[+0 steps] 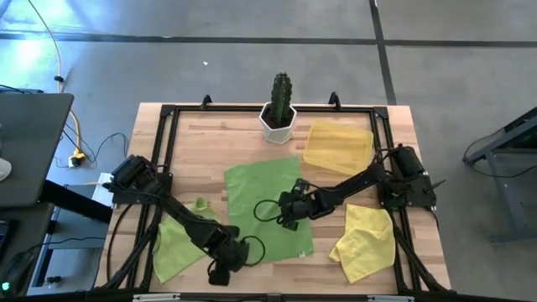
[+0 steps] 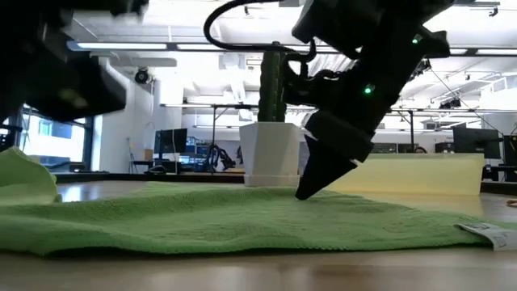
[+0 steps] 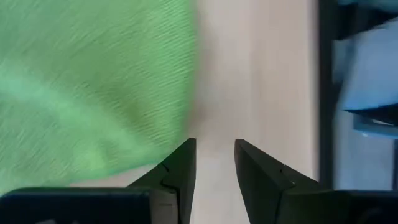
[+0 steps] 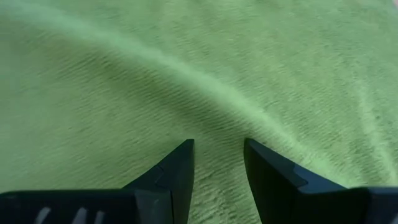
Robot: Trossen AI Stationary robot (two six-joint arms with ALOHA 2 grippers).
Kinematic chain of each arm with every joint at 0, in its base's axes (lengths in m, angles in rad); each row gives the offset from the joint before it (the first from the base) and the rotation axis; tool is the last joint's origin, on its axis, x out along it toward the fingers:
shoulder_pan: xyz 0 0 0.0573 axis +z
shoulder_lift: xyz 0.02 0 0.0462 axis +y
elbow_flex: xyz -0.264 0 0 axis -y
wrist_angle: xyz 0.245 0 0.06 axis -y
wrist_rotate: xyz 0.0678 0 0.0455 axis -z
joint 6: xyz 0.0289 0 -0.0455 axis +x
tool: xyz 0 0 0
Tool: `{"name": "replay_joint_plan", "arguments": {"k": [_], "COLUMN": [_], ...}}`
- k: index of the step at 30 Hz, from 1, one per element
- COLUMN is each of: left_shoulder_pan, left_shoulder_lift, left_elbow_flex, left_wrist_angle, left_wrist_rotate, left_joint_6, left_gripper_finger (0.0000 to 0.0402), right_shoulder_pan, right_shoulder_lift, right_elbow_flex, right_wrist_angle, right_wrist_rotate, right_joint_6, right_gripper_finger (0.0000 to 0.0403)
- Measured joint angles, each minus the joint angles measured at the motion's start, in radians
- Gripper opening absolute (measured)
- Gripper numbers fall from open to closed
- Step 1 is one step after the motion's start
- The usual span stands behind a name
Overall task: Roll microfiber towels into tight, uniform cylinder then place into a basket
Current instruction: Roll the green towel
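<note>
A lime-green microfiber towel (image 1: pixel 267 210) lies spread flat mid-table, with a low wrinkle (image 4: pixel 186 68) across it. My right gripper (image 1: pixel 289 211) is open and slants down over the towel's right half, its tips (image 2: pixel 303 194) at the cloth. My left gripper (image 3: pixel 214 155) is open over bare wood beside the towel's near left corner (image 3: pixel 93 93). A second green towel (image 1: pixel 178 239) lies crumpled at the near left. A yellow towel (image 1: pixel 365 243) lies crumpled at the near right. The pale yellow basket (image 1: pixel 338 144) rests at the far right. My right gripper comes at the spread towel from above, slanting down from the table's right. Its fingertips (image 2: pixel 305 191) stand level with the cloth's surface, and I cannot tell whether they touch it. Nothing is between the fingers.
A white pot with a cactus (image 1: pixel 278 117) stands at the far edge, just beyond the spread towel. A black frame (image 1: pixel 168 151) runs round the tabletop. A white label (image 2: pixel 489 233) sticks out at the towel's near right edge. Bare wood (image 1: pixel 201 159) shows left of the towel.
</note>
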Motion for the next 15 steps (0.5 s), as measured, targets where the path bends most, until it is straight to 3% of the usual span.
{"name": "replay_joint_plan", "arguments": {"k": [3, 6, 10, 15], "left_shoulder_pan": [-0.008, -0.012, -0.004, 0.007], "left_shoulder_lift": [0.000, -0.001, -0.001, -0.001], "left_elbow_flex": [0.043, 0.049, 0.049, 0.048], "left_wrist_angle": [0.005, -0.008, -0.120, -0.248], "left_wrist_rotate": [-0.028, -0.128, -0.233, -0.243], "left_joint_6": [0.053, 0.075, 0.048, -0.006], "left_gripper_finger": [0.0099, 0.0099, 0.0099, 0.0099], "right_shoulder_pan": [-0.021, -0.033, -0.021, 0.007], "right_shoulder_lift": [0.000, 0.000, -0.006, -0.006], "right_elbow_flex": [0.000, 0.000, 0.002, 0.002], "right_wrist_angle": [0.000, 0.039, 0.234, 0.333], "right_wrist_rotate": [0.000, -0.021, -0.144, -0.158], "right_joint_6": [0.001, 0.014, 0.004, -0.036], "right_gripper_finger": [0.0133, 0.0133, 0.0133, 0.0133]}}
